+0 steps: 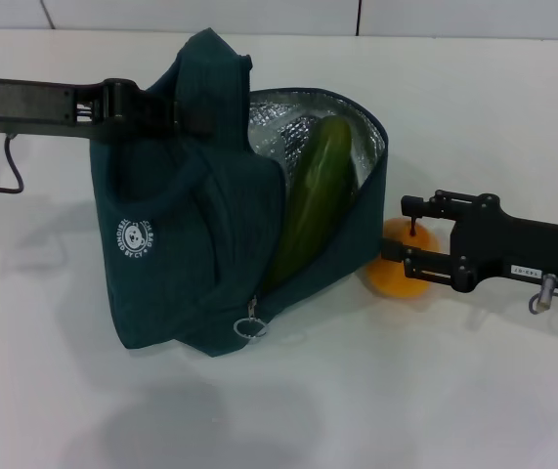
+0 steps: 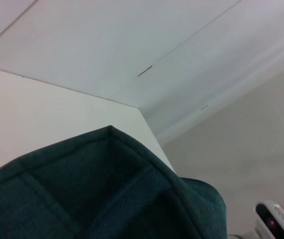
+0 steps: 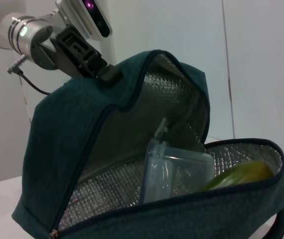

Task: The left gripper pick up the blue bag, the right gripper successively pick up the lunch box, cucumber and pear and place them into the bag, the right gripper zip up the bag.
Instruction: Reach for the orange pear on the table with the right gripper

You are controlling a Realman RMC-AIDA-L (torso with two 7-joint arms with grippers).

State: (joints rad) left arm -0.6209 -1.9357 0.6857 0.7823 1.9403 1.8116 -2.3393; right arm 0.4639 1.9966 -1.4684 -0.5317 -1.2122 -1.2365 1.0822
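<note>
The pear [image 1: 403, 273] sits on the white table [image 1: 474, 391] just beside the blue bag [image 1: 181, 264], toward the table's right edge. Round and smooth-skinned, it probably rolls easily and slips under a skewed pinch, and its flesh would bruise if squeezed hard; the widest part, around the middle, looks like the best place to hold. The right gripper [image 1: 407, 234] reaches in from the right, one finger over the fruit's top and one across its middle; whether it is around the pear or has actually clamped down I cannot tell.

The bag is soft fabric and holds its mouth open only because the left gripper [image 1: 151, 107] has clenched the lid flap at the top. Inside the foil lining, the cucumber [image 1: 310, 200] leans against the wall and the lunch box [image 3: 174, 172] stands beside it.
</note>
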